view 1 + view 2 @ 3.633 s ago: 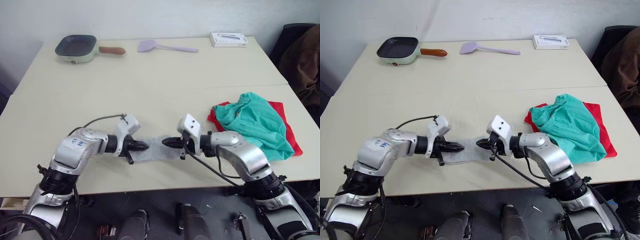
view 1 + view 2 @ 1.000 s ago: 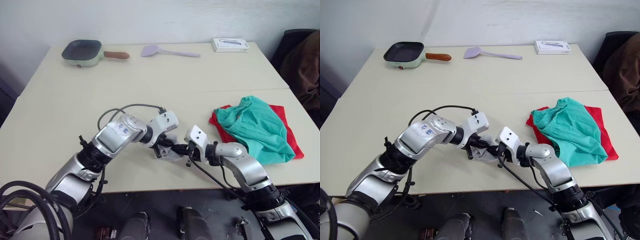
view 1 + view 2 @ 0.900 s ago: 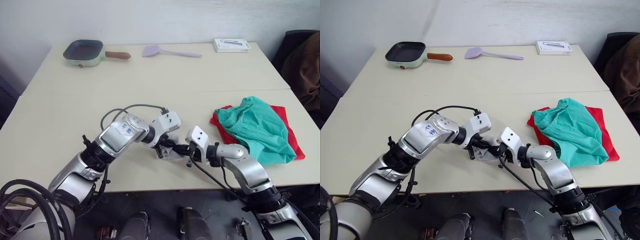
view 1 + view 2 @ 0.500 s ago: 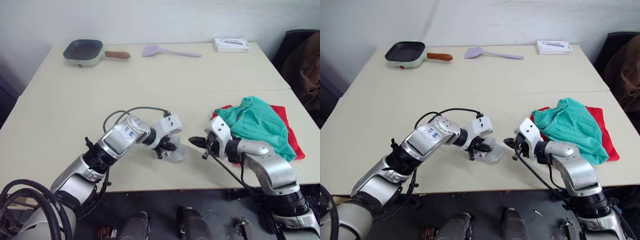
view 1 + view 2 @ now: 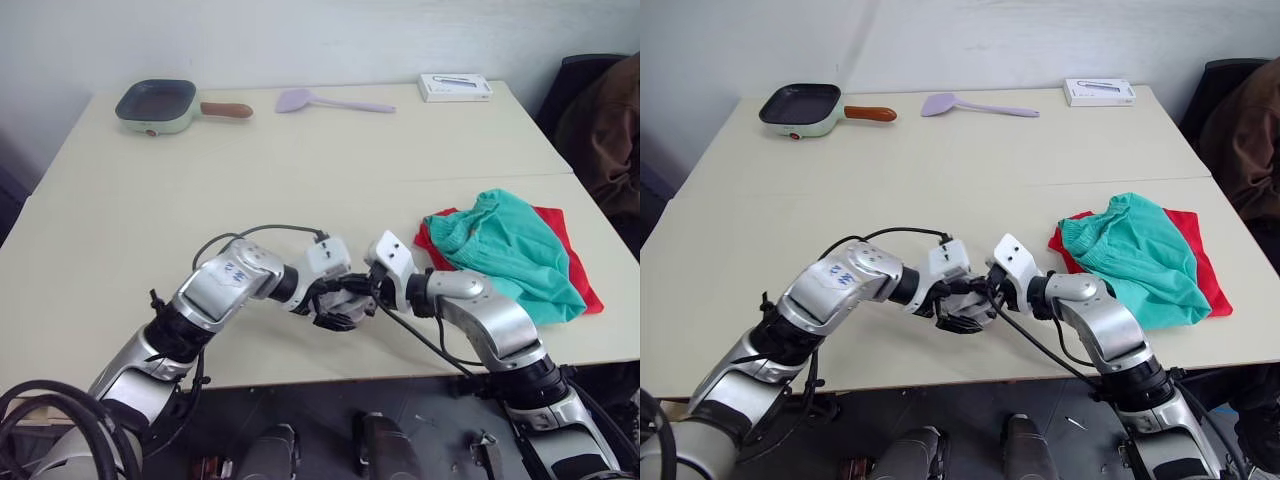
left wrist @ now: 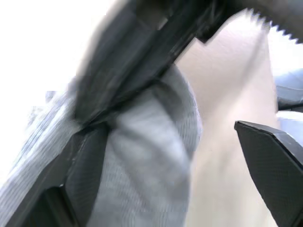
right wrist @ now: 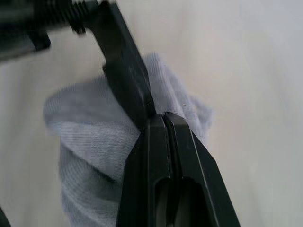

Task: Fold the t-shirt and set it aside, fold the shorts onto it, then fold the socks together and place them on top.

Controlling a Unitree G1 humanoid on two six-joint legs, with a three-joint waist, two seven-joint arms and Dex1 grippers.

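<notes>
The grey socks (image 7: pixel 90 142) lie bunched near the table's front edge, between my two grippers. My left gripper (image 5: pixel 337 306) stands open around them, one of its fingers (image 6: pixel 272 161) clear of the knit (image 6: pixel 142 179). Pointing at the left gripper, my right gripper (image 7: pixel 158 117) is shut, its tip against the top of the bundle, beside a left finger that crosses the sock. To the right, the teal shorts (image 5: pixel 510 250) lie crumpled on the red t-shirt (image 5: pixel 578 255), of which only the edges show.
At the table's far edge sit a green pan with a brown handle (image 5: pixel 155 103), a lilac spatula (image 5: pixel 320 100) and a white box (image 5: pixel 455 87). A dark chair with brown cloth (image 5: pixel 605 110) stands past the right edge.
My left gripper has opened over the socks. My right gripper, which had drawn away to the right half a second ago, has come back against the bundle, still shut.
</notes>
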